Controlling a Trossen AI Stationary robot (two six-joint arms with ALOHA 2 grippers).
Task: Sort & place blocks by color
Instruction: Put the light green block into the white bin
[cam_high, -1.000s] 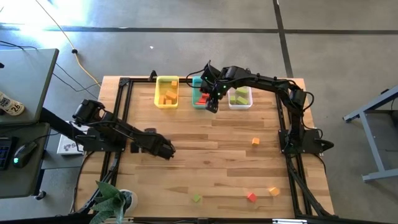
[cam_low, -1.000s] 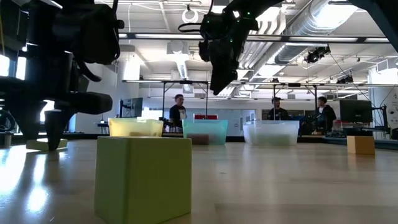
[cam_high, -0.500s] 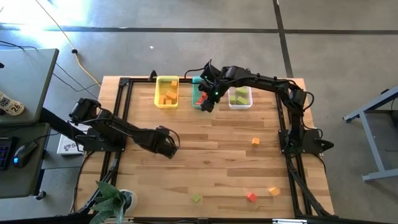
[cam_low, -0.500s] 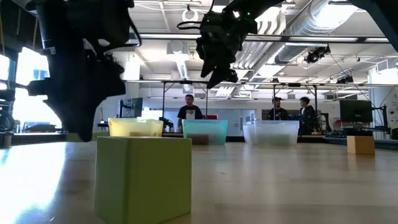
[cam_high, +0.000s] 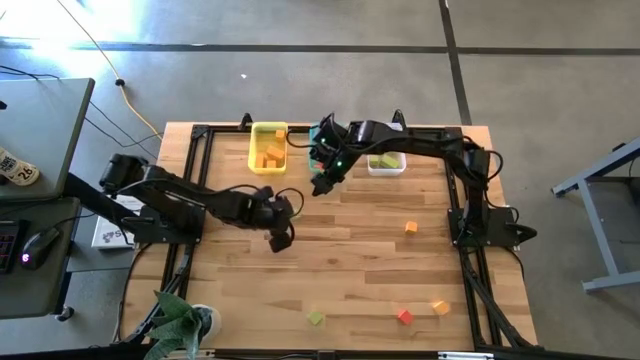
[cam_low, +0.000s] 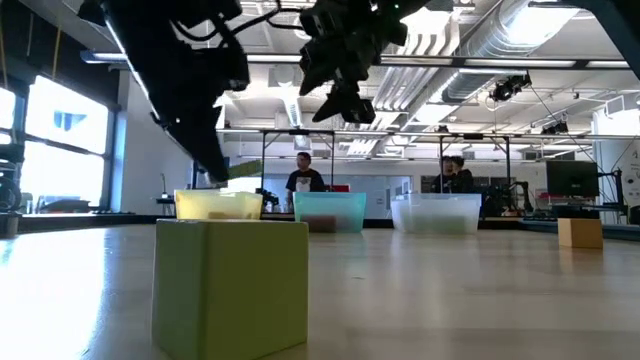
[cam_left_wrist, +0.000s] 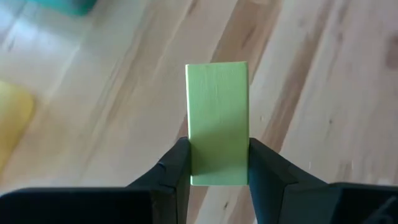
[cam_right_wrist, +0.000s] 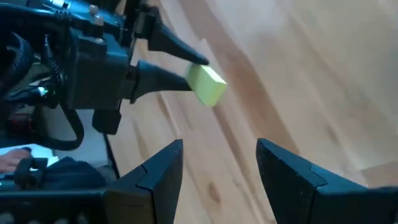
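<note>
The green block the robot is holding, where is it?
The green block is pinched in the left gripper, above the table's middle, before the yellow bin.

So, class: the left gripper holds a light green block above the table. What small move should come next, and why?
Probably carry it toward the clear bin, since that bin already holds green pieces. The left gripper is shut on the green block, and the right gripper hangs open nearby, so let it take the block.

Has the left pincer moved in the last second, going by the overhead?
Yes. In the high view the left pincer, shut on a light green block, has swung right across the table and closer to the yellow bin.
</note>
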